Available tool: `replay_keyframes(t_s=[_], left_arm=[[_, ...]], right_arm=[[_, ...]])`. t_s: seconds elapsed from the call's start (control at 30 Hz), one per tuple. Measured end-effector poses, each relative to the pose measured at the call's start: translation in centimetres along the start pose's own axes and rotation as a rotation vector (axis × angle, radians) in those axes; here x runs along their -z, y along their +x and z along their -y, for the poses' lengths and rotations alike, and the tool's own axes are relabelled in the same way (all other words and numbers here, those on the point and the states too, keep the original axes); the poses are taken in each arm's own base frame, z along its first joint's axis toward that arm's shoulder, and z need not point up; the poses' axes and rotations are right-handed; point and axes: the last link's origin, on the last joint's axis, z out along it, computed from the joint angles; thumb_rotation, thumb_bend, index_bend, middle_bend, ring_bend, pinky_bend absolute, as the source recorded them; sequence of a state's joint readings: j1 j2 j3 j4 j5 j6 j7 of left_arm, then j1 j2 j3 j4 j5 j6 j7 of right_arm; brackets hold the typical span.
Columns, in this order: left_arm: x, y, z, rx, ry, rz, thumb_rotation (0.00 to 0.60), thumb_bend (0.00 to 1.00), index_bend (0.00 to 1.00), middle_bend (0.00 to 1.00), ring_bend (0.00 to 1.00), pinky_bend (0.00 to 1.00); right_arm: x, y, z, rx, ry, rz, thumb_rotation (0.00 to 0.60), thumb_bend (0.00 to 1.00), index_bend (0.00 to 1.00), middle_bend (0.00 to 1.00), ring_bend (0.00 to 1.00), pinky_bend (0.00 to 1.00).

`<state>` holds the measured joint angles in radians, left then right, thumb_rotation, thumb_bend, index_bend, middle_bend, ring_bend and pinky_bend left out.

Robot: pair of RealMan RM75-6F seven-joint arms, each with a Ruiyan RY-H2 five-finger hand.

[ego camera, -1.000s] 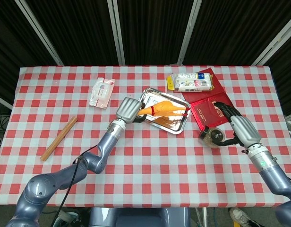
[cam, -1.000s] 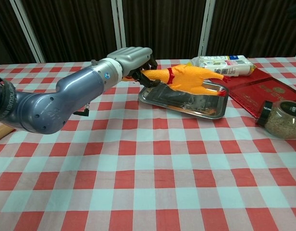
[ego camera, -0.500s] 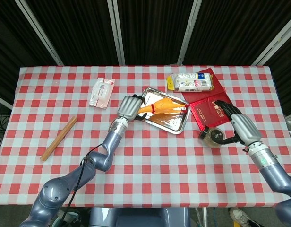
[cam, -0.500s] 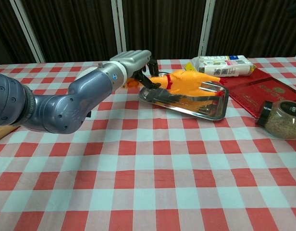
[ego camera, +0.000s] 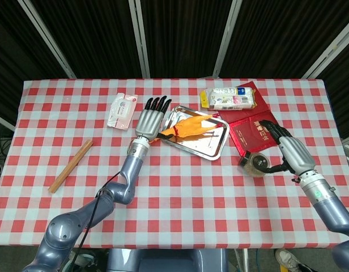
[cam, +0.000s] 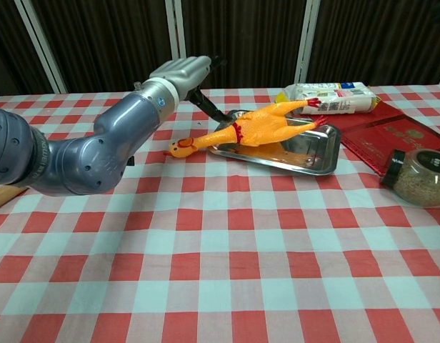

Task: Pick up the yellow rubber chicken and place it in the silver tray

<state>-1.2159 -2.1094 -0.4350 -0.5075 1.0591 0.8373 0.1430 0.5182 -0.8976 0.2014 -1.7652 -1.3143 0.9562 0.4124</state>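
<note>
Left hand (ego camera: 150, 120): fingers straight and spread, holding nothing, hovering just left of the shiny silver rectangular metal tray (ego camera: 211, 149). Chest view shows the same hand (cam: 178, 71) raised above the cloth behind the tray's near-left corner.

Yellow rubber chicken with red wattle and feet (ego camera: 188, 127) lies lengthwise across the tray. Body and legs rest inside; in the chest view the head and neck (cam: 186, 146) hang over the left rim onto the red-and-white checked tablecloth (ego camera: 180, 198).

Right hand (ego camera: 290, 153) sits by a small round glass jar with dark lid (ego camera: 255, 164), near the red flat booklet (ego camera: 248, 132); fingers reach out open over the booklet and only the thumb points toward the jar, but contact cannot be told from either view.

Judgement: release step, placement nearly complete. To finish well, the left hand should lift straight up and away from the rim, fingers clear of the overhanging head, so the toy is not dragged out. The light tray may slide if bumped
</note>
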Motion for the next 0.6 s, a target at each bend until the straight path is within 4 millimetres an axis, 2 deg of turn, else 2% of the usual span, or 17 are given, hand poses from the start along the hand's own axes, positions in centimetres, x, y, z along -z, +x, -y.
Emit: replay_keyframes(t_s=[0.3,0.47,0.6], left_arm=[[1.2,2.1,2.0,0.066,-0.013,-0.029,0.6,0.07,0.0,0.0,0.0,0.01],[3.6,4.1,4.1,0.098,-0.023,-0.019,0.6,0.07,0.0,0.0,0.0,0.01],[6.6,6.2,6.5,0.112,-0.015,-0.005,0.6,0.07,0.01,0.0,0.0,0.01]], right_arm=[[0.3,0.4,-0.1,0.004,0.004,-0.02,0.6,0.13,0.0,0.03,0.0,0.06],[0.7,0.7,-0.3,0.007,0.011,-0.037,0.6,0.13,0.0,0.03,0.0,0.06],[1.1,0.8,-0.5,0.025,0.017,-0.052,0.6,0.13,0.0,0.03,0.0,0.06]])
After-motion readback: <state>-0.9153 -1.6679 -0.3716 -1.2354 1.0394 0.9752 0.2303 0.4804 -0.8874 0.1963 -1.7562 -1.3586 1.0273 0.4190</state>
